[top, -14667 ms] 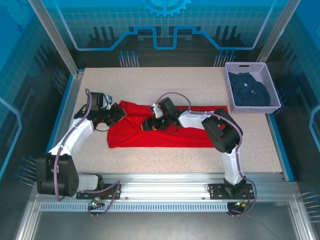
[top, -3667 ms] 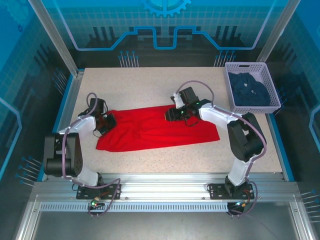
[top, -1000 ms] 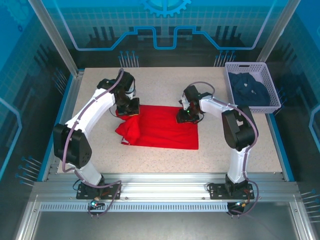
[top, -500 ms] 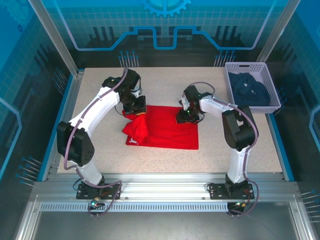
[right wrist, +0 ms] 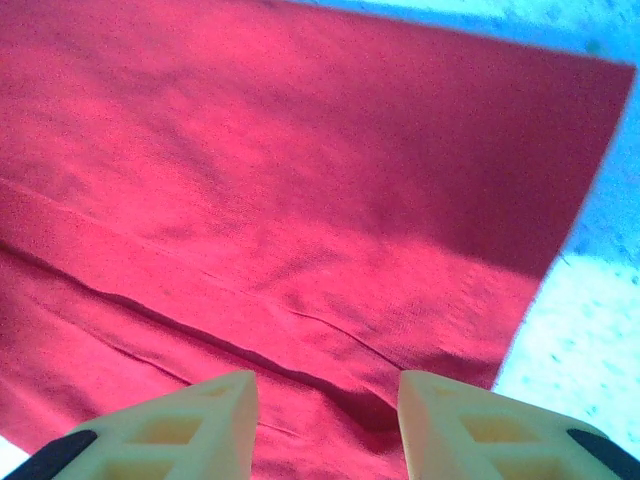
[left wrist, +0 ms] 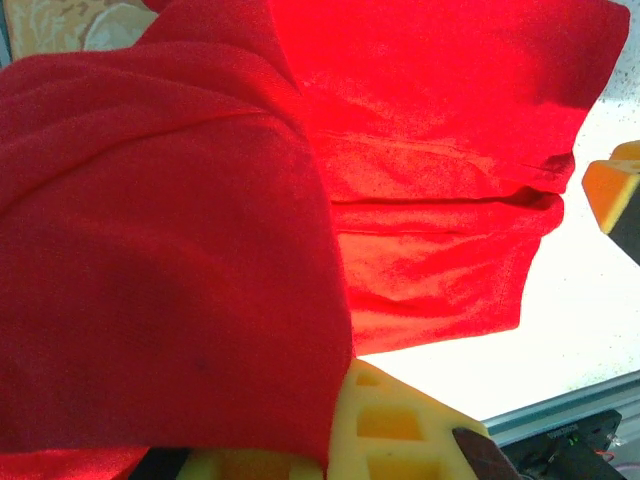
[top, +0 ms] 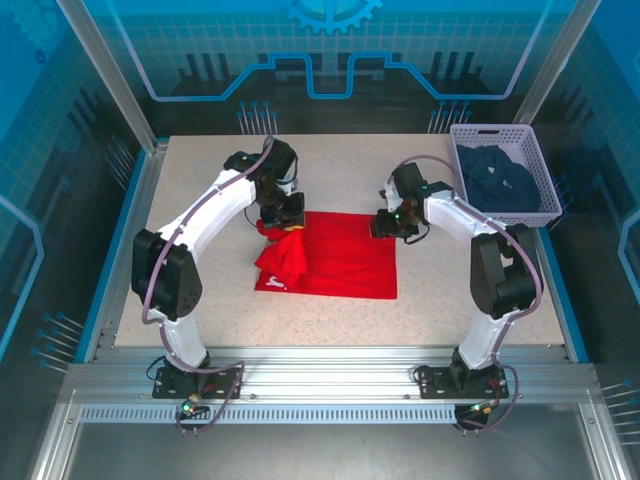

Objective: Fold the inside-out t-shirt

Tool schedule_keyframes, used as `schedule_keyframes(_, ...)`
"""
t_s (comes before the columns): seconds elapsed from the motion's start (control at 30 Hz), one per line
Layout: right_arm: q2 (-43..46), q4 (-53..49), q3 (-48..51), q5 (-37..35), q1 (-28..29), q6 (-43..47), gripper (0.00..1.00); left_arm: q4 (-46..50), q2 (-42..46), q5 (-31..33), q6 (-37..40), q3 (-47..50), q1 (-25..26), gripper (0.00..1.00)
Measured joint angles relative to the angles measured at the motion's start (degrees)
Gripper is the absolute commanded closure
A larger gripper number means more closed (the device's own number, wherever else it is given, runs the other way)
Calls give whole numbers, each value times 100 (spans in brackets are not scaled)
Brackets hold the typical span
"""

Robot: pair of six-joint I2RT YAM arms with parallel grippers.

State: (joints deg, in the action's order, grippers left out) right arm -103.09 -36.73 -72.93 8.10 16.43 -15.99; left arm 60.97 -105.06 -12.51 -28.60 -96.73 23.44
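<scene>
The inside-out t-shirt (top: 340, 265) lies mid-table as a folded red rectangle. Its left end is lifted and bunched, with a bit of white lettering (top: 275, 283) showing underneath. My left gripper (top: 287, 226) is shut on that raised end. In the left wrist view the red cloth (left wrist: 150, 300) drapes over my left gripper (left wrist: 330, 455), and a tan patch of print (left wrist: 70, 20) shows at the top left. My right gripper (top: 386, 224) hovers open at the shirt's far right corner. In the right wrist view its fingers (right wrist: 190, 425) stand apart over flat red cloth (right wrist: 300, 200), holding nothing.
A white basket (top: 545, 175) with a dark navy garment (top: 497, 180) stands at the table's far right corner. Bare speckled tabletop (top: 330, 165) surrounds the shirt. An aluminium rail (top: 330, 365) runs along the near edge.
My left gripper has carried the shirt's left end to the right, over the rest of the cloth. My right gripper has shifted a little right and away, to the shirt's far right corner.
</scene>
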Motion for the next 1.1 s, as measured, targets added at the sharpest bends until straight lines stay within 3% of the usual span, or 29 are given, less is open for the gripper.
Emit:
schedule_keyframes(0.47, -636, -63, 155, -153, 267, -7, 60, 7, 0, 55, 46, 0, -9, 100)
schedule_keyframes(1.1, -1259, 57, -702, -166, 1154, -308, 60, 48, 356, 70, 457, 404, -463, 100)
